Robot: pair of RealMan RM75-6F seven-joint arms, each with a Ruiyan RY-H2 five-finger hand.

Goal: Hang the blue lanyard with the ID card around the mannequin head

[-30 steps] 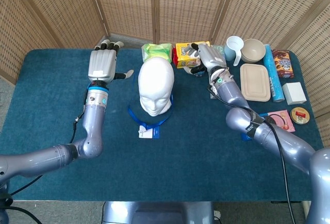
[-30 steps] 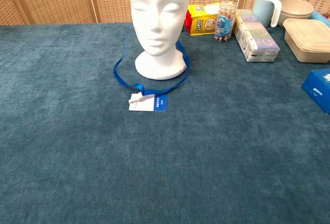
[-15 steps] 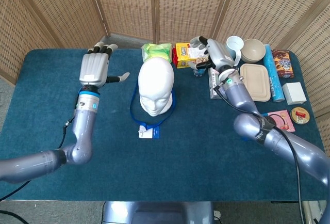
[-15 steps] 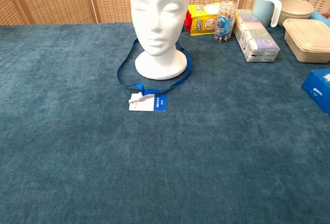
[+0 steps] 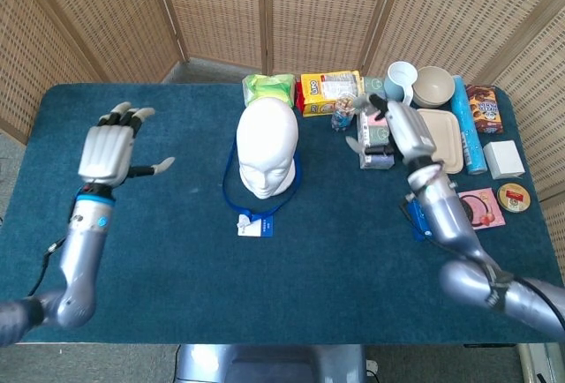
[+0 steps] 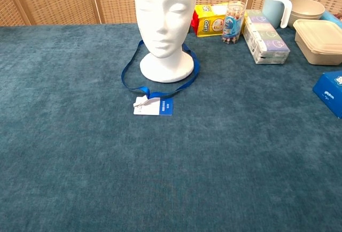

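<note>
1. Lanyard first: we see the blue lanyard [image 6: 160,85] lying in a loop on the table [image 6: 160,178], encircling the base of the mannequin head [image 6: 163,18], which stands upright facing the robot.
2. Its ID card [image 6: 153,106] lies flat on the cloth just in front of the head's base, joined to the ribbon at the loop's front.
3. Our left hand [image 5: 108,149] is raised over the left part of the table, well apart from the head, its back toward the head camera; the fingers are spread and hold nothing.
4. Our right hand [image 5: 395,127] is up over the right part of the table, above the clutter there; in the head view its fingers look parted and we see nothing in them, though that part is somewhat blurred.
5. The chest view shows neither hand clearly.
6. Behind the head sit a yellow snack packet [image 6: 211,19] and a clear cup of small items [image 6: 233,22]; to the right are a pale carton [image 6: 265,37], a white mug [image 6: 276,6], a bowl [image 6: 307,7] and a lidded beige box [image 6: 319,34].
</note>
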